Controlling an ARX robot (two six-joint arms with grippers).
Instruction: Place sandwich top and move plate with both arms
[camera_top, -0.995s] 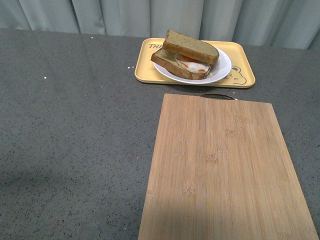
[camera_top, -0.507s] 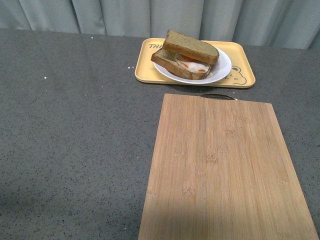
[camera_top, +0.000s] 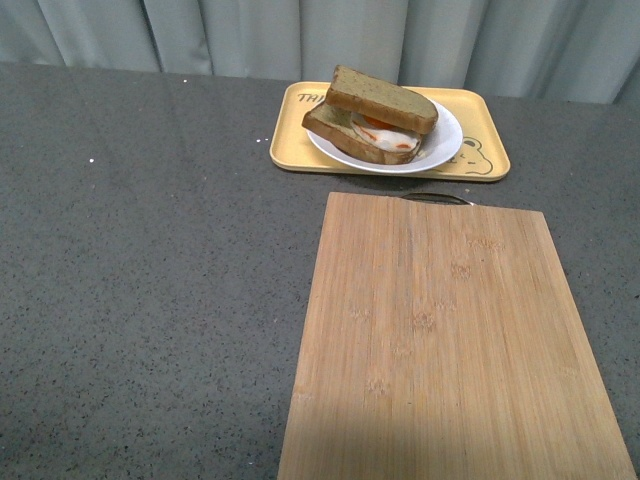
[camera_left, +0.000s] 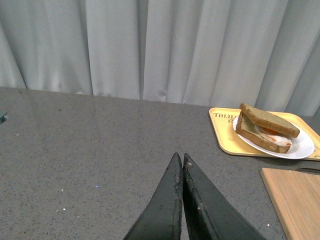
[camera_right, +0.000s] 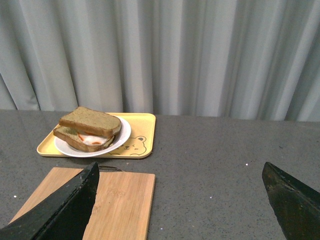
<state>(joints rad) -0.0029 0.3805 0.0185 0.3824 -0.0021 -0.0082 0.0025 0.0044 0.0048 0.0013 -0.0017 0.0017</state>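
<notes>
On the yellow tray (camera_top: 480, 110) at the bench's (camera_top: 150, 250) far side, plate (camera_top: 440, 145) holding egg slice (camera_top: 335, 128) with sandwich top (camera_top: 385, 97) stacked on it, cutting board (camera_top: 440, 330) nearer, left claw (camera_left: 182, 161) closed and empty, right claw (camera_right: 182, 192) wide open and empty, both well apart from plate

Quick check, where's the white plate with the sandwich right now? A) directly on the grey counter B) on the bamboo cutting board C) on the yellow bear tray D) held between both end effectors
C: the plate sits on the yellow tray, behind the bare cutting board; sandwich top already rests on the egg slice.
</notes>
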